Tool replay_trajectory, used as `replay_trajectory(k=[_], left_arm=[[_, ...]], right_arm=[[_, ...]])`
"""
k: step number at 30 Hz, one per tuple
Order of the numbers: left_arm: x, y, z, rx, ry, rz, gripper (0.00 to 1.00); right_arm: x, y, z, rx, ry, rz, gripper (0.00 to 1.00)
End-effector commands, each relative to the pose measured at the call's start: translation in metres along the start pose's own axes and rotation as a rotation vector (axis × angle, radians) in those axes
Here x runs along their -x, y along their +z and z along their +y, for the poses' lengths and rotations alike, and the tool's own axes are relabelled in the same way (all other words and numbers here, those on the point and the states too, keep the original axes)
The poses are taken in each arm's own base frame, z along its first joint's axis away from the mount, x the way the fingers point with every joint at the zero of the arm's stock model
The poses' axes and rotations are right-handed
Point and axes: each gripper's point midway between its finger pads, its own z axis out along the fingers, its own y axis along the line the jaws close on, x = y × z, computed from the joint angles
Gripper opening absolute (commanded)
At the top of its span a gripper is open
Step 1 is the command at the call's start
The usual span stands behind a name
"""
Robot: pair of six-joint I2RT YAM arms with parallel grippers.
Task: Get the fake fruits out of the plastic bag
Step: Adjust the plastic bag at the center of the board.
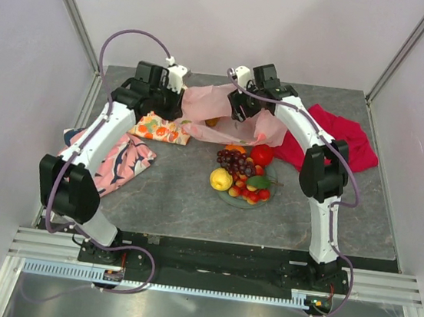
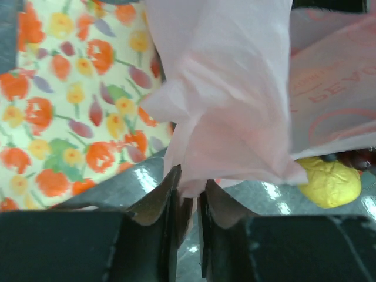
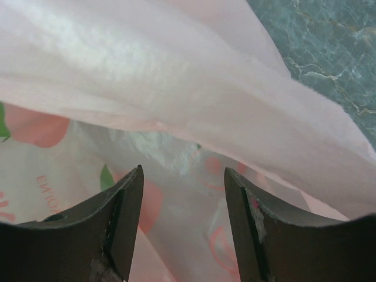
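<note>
Tabletop (image 1: 183,201) mottled grey, walls (image 1: 244,23) white

One plastic bag (image 1: 230,107) is lying at twelve o'clock from one plate (image 1: 231,201). It is carrying one grape bunch (image 1: 233,161), one red apple (image 1: 262,155), one yellow fruit (image 1: 221,179), one orange (image 1: 236,148) and several small pieces (image 1: 252,195). Three cloths are lying around: one fruit-printed cloth (image 1: 157,129), one pink-and-navy cloth (image 1: 123,159), one red cloth (image 1: 338,135).
</note>
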Motion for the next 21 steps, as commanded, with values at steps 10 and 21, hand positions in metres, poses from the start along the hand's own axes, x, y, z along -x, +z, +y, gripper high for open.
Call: replay_trajectory(k=[10,21], left_arm=[[0.086,-0.012,-0.05,-0.264,0.022,-0.207,0.01],[0.303,-0.053,-0.17,-0.468,0.251,-0.772,0.02]], right_arm=[[0.033,-0.044,0.025,0.053,0.084,-0.095,0.51],[0.005,-0.105,-0.086,-0.257,0.262,-0.11,0.51]])
